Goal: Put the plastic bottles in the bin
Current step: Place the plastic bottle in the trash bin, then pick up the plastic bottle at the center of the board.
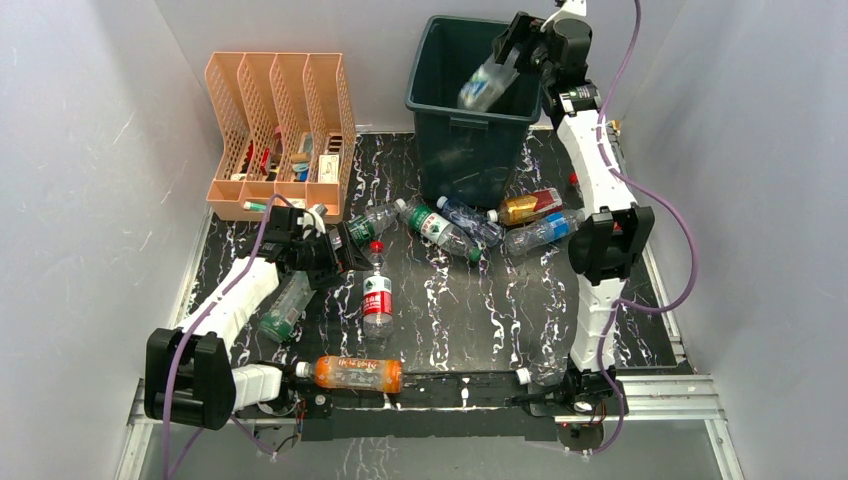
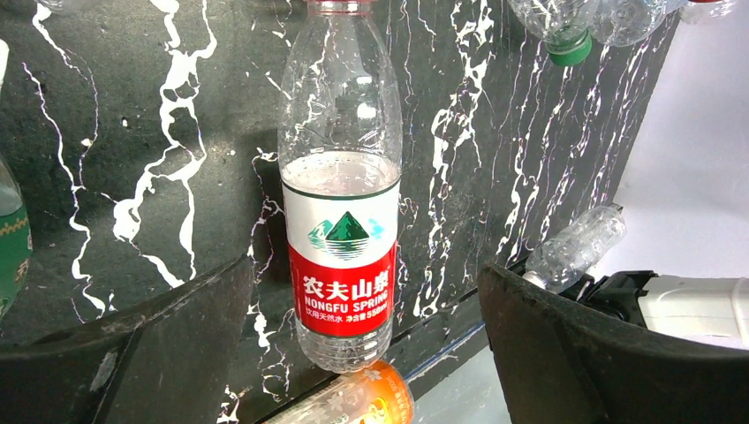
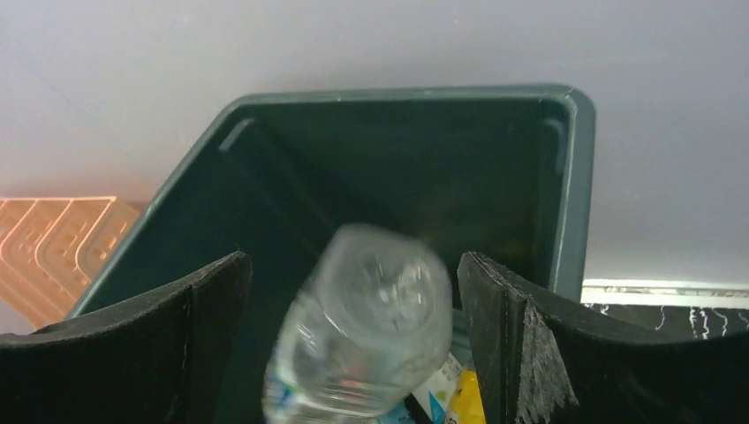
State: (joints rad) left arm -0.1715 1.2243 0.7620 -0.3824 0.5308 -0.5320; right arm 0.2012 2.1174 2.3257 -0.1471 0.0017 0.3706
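The dark green bin stands at the back of the table. My right gripper hangs open above its right rim. A clear bottle is loose just below the fingers, blurred, over the bin's mouth. In the right wrist view this bottle sits between my open right gripper's fingers without touching them, above the bin's inside. My left gripper is open and empty, low over the table. A red-labelled clear bottle lies just in front of it, seen between the left gripper's fingers in the left wrist view.
Several bottles lie in front of the bin, among them a gold one. An orange bottle lies at the near edge and a green-labelled one beside my left arm. A peach file organizer stands back left. The bin holds other packaging.
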